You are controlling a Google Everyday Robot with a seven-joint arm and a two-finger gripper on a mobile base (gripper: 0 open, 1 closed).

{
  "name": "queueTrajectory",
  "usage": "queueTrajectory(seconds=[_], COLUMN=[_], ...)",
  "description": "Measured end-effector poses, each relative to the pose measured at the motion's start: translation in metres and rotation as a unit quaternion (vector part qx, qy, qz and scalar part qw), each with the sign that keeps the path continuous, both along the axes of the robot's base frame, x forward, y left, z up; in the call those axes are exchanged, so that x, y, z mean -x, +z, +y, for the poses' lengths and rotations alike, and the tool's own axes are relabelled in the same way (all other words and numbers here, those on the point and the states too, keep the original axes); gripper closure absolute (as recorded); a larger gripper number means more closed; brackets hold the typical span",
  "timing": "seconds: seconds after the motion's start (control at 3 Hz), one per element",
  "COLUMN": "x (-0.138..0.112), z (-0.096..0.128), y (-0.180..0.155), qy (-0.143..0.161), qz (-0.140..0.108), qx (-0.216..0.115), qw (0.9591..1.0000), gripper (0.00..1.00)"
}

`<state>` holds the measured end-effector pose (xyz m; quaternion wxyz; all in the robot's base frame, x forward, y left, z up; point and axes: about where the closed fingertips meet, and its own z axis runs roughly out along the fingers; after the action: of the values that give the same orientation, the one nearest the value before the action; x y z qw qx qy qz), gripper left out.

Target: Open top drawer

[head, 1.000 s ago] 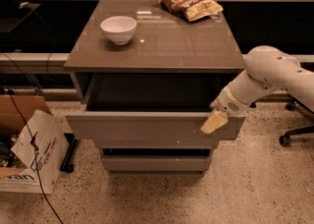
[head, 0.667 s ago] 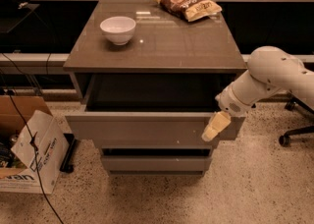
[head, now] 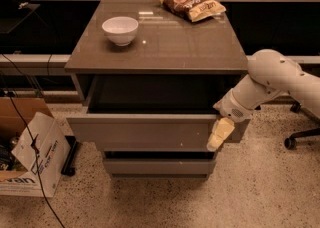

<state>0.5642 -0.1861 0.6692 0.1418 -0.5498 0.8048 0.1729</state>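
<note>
From here I see the top drawer [head: 145, 131] pulled out under the table [head: 170, 49], its dark box exposed. The gripper [head: 220, 135] points down over the right end of the drawer's front panel. It is not clamped on anything, but I cannot tell whether it is open. A white bowl [head: 120, 29] and a snack bag [head: 191, 4] sit on the table.

Left of the top drawer [head: 145, 132], a cardboard box [head: 37, 159] shows letters like "van"; its other print is illegible. The claw [head: 220, 135] is at the drawer's right end.
</note>
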Motion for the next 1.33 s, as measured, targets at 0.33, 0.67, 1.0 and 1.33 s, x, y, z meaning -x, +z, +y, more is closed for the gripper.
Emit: queueTrajectory(seconds=[0.33, 0.67, 1.0, 1.33], x=[0.023, 0.031, 0.053, 0.053], z=[-0.011, -0.015, -0.023, -0.023], y=[-0.005, -0.004, 0.000, 0.000], qy=[0.009, 0.008, 0.003, 0.003], qz=[0.032, 0.037, 0.046, 0.046], qx=[-0.002, 0.000, 0.007, 0.007], qw=[0.9994, 0.9993, 0.9989, 0.9989], gripper=[0.22, 0.45, 0.69, 0.66])
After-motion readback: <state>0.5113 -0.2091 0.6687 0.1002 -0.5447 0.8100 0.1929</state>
